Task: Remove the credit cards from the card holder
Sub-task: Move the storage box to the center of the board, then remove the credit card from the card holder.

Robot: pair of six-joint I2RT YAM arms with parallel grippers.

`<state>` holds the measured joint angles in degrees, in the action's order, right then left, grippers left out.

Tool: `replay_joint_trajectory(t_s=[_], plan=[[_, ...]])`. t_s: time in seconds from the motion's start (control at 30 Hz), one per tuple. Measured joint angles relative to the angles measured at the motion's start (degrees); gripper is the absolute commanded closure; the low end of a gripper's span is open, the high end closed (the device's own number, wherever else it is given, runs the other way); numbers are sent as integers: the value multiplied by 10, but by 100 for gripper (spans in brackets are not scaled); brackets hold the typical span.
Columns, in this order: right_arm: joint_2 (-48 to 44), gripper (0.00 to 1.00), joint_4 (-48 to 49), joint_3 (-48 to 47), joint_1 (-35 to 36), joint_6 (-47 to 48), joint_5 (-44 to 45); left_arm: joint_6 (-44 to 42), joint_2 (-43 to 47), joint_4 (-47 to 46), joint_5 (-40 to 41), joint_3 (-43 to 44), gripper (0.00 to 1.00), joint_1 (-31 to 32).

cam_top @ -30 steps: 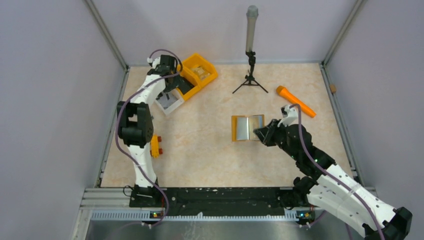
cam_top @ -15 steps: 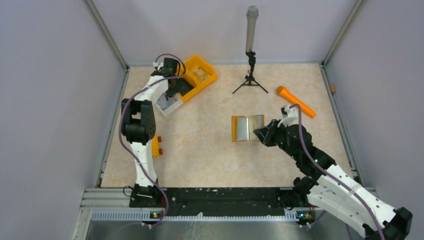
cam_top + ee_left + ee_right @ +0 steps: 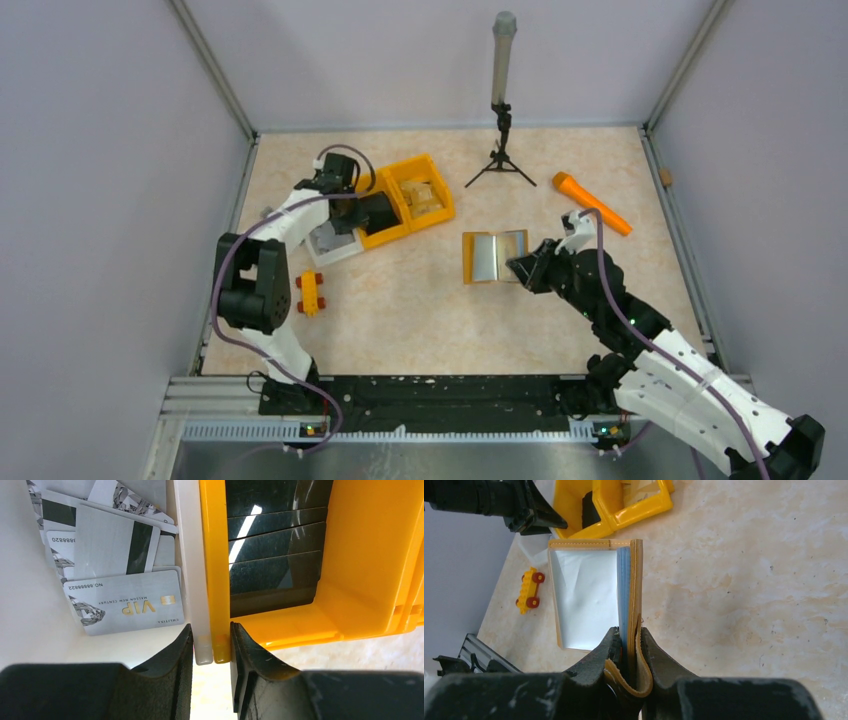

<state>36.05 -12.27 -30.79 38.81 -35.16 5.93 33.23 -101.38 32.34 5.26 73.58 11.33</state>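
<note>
Pinching two walls at once, the left claw (image 3: 211, 642) presses the side of the white bin (image 3: 187, 555) against the side of the orange bin (image 3: 350, 580). Inside the white bin lie the cards (image 3: 125, 600), silvery and overlapping, some with a dark stripe; one reads VIP. The compartment of the orange bin nearest the claw holds dark glossy sheets (image 3: 275, 555). The left arm bends its elbow near the left wall and reaches rightward to the bins.

The right claw (image 3: 629, 637) is closed on one flap of the holder (image 3: 584, 595), and this flap stands upright. The other flap hangs open above the table (image 3: 400, 320), pale and silvery inside; whether that is a card I cannot tell. The right arm stretches low from the near right corner to the table centre.

Bare table lies between bins and holder. A toy (image 3: 310, 293) sits near the left elbow, and an orange stick (image 3: 592, 203) lies beyond the right claw.
</note>
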Motion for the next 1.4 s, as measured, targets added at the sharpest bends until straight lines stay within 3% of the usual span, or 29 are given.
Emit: replay_joint_trajectory(t_s=[0.27, 0.37, 0.53, 0.77, 0.83, 0.97, 1.07, 1.13, 1.4], plan=[[1, 99, 10, 4, 0, 0, 0, 14, 86, -7, -14, -101, 66, 86], [4, 99, 14, 12, 0, 0, 0, 16, 100, -6, -23, -115, 60, 113], [14, 99, 16, 24, 0, 1, -1, 19, 120, -3, -50, -116, 45, 123], [54, 100, 48, 31, 0, 3, -17, 4, 239, 5, -81, -121, 44, 141], [73, 100, 64, 31, 0, 1, -17, -3, 297, -2, -110, -133, 44, 155], [110, 100, 102, 39, 0, -4, -22, -1, 405, -70, -243, -179, 44, 193], [140, 100, 129, 39, 0, -10, -35, 16, 437, -138, -311, -210, 45, 237], [162, 100, 159, 39, 0, -24, -58, 44, 442, -211, -358, -236, 46, 283], [171, 100, 221, 43, 0, -54, -115, 92, 351, -297, -345, -240, 55, 334]])
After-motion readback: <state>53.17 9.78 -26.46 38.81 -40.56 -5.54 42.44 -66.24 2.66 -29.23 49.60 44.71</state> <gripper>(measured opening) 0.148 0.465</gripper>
